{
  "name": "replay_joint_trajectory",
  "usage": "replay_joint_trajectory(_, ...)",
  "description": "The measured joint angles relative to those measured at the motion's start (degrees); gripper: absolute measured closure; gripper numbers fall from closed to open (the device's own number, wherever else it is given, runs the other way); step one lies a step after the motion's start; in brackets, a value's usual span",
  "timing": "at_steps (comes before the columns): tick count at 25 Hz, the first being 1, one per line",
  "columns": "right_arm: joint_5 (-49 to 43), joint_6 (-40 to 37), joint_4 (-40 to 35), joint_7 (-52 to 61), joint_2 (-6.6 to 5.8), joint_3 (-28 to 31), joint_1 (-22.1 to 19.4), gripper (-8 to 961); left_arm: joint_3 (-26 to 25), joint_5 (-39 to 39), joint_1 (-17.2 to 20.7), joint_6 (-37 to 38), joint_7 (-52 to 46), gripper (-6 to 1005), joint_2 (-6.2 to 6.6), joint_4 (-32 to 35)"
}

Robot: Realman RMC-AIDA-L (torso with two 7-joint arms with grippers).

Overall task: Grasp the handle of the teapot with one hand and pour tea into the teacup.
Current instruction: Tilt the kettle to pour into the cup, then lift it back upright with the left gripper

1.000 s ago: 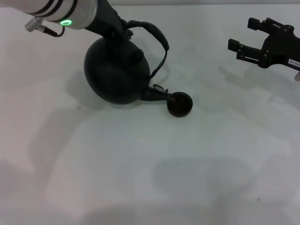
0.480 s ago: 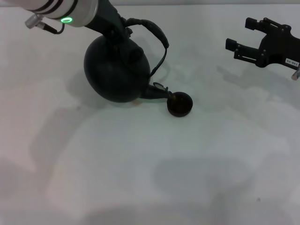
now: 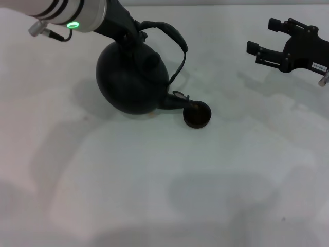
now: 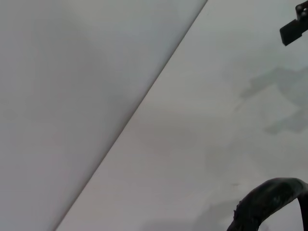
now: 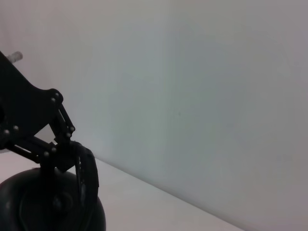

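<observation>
My left end effector (image 3: 134, 32) is clenched on the handle (image 3: 172, 35), the teapot (image 3: 132, 77) tipped with its spout over the teacup (image 3: 197, 114) at its four o'clock; tilting further risks nudging the cup; right end effector (image 3: 267, 43) idles released.

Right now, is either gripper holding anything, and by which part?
The left gripper holds the teapot by the top of its handle, spout at the teacup. The right gripper is open and holds nothing.
</observation>
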Motion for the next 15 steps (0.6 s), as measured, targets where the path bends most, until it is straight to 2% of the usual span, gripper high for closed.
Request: replay_joint_trajectory(15,-0.41,-0.45,0.0,0.3,-0.12,0.0,-0.23,102,-1.78,-6.04,8.21,-6.52,-0.11,838,0.01,1.31)
